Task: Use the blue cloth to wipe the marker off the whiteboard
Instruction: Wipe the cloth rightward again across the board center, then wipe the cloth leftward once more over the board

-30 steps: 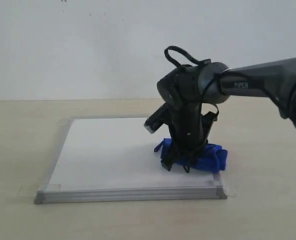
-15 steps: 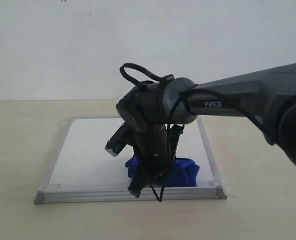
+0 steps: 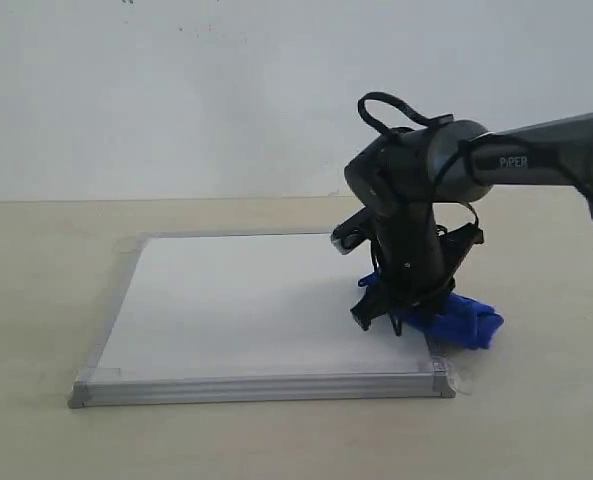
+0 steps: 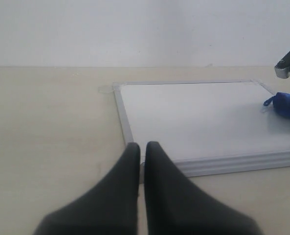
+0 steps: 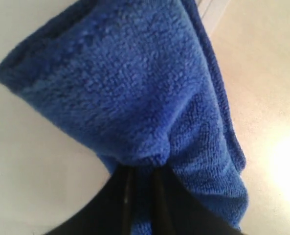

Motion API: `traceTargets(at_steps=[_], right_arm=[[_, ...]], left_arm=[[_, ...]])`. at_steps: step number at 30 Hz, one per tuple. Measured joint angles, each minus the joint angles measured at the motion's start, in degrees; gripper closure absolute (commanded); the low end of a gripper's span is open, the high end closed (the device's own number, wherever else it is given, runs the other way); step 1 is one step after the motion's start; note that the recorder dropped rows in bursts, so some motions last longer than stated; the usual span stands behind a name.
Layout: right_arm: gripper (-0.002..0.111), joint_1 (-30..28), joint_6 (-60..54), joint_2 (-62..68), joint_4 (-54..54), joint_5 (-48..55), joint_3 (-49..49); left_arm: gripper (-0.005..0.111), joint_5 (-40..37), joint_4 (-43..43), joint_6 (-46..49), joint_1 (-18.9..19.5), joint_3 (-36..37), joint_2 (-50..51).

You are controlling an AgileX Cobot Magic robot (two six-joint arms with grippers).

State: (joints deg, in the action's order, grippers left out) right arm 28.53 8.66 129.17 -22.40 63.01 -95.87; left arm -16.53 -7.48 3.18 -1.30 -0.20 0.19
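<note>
Right end effector (image 3: pixel 381 322): pinching the blue cloth (image 3: pixel 458 322).
Blue cloth: straddling the whiteboard (image 3: pixel 226 300) frame, toward the desk's (image 3: pixel 36 300) right edge.
Left end effector (image 4: pixel 141 148): pressed together, idle.
Wiping well: even pressure, sweeping toward the desk's right edge.

Plain white wall (image 3: pixel 176 90), beige tabletop (image 3: pixel 36 300)

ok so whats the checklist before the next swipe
1. right fingers gripping the blue cloth: ok, shut on it
2. cloth fully on the whiteboard: not ok, part lies past the right frame
3. marker gone: bare board looks clean, under the cloth cannot tell
4. left fingers clear of the board: ok, shut, off its edge
</note>
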Motion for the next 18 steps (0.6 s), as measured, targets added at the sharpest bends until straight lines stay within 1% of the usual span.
traceTargets(at_steps=[4,8,13,18], right_arm=[[0.109,1.91,0.35,0.12,-0.46,0.00,0.00],[0.109,6.25,-1.06,0.36,-1.34,-1.18,0.00],[0.109,13.65,-4.63,0.36,-0.25,-7.28,0.00],[0.109,18.61,-7.81,0.36,0.87,-13.21,0.00]], left_arm=[[0.103,0.00,0.00,0.00,0.00,0.00,0.00],[0.103,0.00,0.00,0.00,0.00,0.00,0.00],[0.103,0.00,0.00,0.00,0.00,0.00,0.00],[0.103,0.00,0.00,0.00,0.00,0.00,0.00]])
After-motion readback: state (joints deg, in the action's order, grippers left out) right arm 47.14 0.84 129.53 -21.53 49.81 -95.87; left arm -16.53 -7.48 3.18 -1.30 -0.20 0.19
